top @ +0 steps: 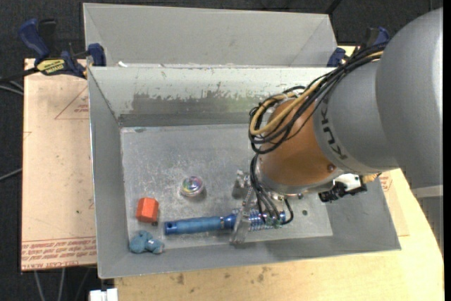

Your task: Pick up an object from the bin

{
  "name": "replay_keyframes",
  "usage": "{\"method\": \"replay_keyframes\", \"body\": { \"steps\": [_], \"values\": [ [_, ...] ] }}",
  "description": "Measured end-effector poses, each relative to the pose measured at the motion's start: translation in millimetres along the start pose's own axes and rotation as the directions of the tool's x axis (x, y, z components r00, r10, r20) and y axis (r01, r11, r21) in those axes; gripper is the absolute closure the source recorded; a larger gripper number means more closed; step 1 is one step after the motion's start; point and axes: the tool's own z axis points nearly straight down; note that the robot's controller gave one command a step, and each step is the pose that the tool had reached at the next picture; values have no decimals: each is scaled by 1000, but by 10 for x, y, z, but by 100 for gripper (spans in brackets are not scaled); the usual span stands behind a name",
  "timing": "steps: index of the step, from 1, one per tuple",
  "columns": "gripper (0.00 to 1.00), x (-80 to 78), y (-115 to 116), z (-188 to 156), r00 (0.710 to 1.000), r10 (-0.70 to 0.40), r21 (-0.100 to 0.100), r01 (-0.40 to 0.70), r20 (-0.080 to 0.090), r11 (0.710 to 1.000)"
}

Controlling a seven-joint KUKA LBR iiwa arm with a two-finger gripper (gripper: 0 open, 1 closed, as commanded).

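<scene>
My gripper [248,216] is low in the bin's front middle, under the arm's orange cover. It sits right at the right end of a blue stick-shaped tool [199,225] that lies flat along the front of the floor. Left of the tool is a small orange block [146,209]. A shiny round thing [192,187] lies just above the tool's middle. A small light-blue lump [145,244] is in the front left corner.
The arm and its cables cover the right half of the bin. The bin's sloped back wall rises behind, and the left wall stands close to the orange block.
</scene>
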Motion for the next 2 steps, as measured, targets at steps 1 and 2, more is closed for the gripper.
{"method": "replay_keyframes", "body": {
  "steps": [1,2],
  "values": [
    [100,-4,27,-34,1000,-3,-3,3,4,1000],
    [100,122,339,-824,997,-81,-6,81,12,997]
  ]
}}
